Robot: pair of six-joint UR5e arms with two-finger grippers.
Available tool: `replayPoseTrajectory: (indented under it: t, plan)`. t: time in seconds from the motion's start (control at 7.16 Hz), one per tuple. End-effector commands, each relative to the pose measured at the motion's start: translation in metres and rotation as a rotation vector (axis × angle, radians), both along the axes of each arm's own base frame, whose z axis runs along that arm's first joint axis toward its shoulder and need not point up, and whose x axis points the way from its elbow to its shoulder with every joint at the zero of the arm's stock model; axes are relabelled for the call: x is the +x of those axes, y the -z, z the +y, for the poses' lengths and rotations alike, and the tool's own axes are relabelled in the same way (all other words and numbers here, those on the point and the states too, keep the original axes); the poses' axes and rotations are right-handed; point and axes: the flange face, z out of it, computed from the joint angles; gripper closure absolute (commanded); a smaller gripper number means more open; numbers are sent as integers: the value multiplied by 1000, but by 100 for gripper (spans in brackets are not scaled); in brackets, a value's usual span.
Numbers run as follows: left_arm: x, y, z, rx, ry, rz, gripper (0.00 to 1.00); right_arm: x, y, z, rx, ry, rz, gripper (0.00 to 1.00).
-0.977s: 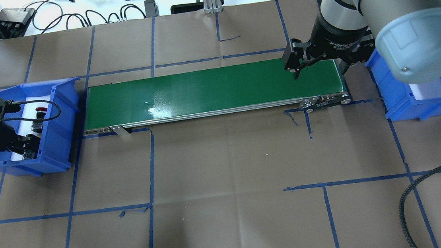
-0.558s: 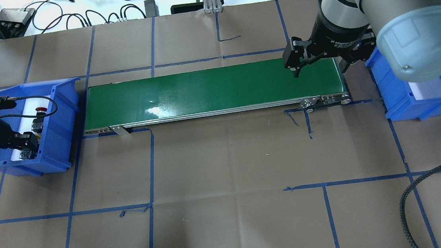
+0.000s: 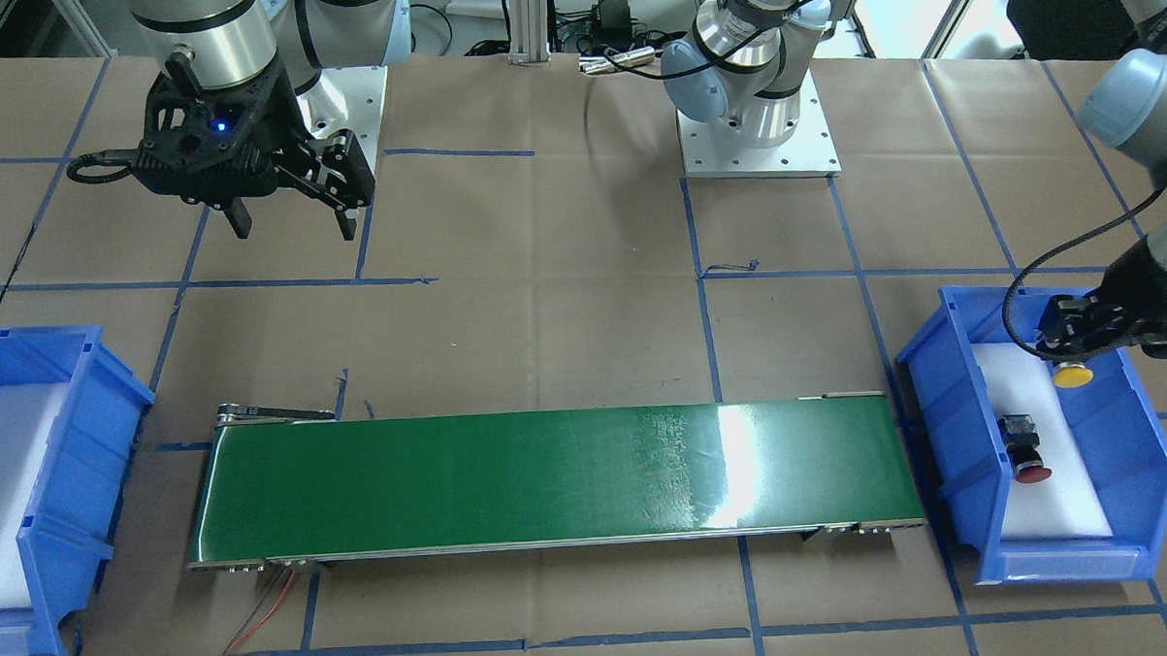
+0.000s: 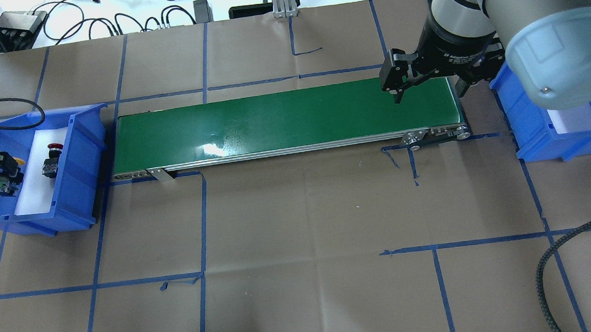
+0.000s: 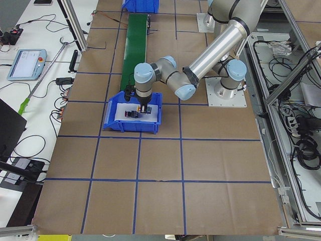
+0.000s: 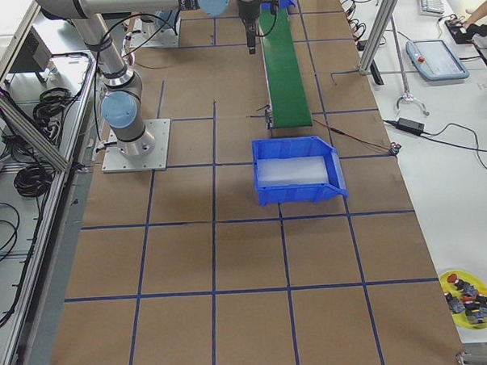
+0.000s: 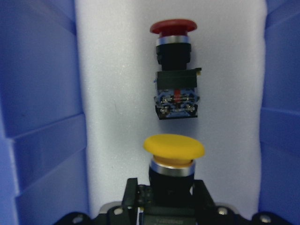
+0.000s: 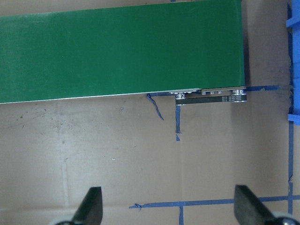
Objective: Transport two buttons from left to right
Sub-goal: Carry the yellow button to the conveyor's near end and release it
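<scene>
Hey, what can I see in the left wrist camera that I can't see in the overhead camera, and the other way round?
Only the left wrist view: close up, the left gripper clamped on the body of the yellow button, and the terminals on the red button.
Only the overhead view: the green conveyor belt, the right gripper open over its right end, and the right blue bin.
Both: the two buttons over the white pad in the left blue bin.

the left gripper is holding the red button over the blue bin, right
Not quite: the left gripper holds the yellow button over the blue bin, as the left wrist view shows. The red button lies on the bin's white foam.
</scene>
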Motion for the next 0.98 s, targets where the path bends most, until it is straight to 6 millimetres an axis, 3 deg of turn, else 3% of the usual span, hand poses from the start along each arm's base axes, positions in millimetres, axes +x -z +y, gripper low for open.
replayPoseTrajectory:
  t: [0.0, 0.28, 0.42, 0.56, 0.84]
  plan:
    - [-43, -46, -29, 23, -42, 11, 100, 1, 0, 2, 7, 0, -1, 0]
    - [-156, -46, -54, 36, -170, 6, 100, 0, -6, 2, -9, 0, -3, 0]
    - [-211, -30, -56, 60, -220, 11, 100, 0, -5, 1, -11, 0, -1, 0]
    - [-247, -14, -55, 87, -267, 14, 100, 0, -3, 3, 7, -1, 0, 0]
    - [-263, 31, -78, 40, -289, 12, 100, 0, -4, 4, 1, 0, -2, 0]
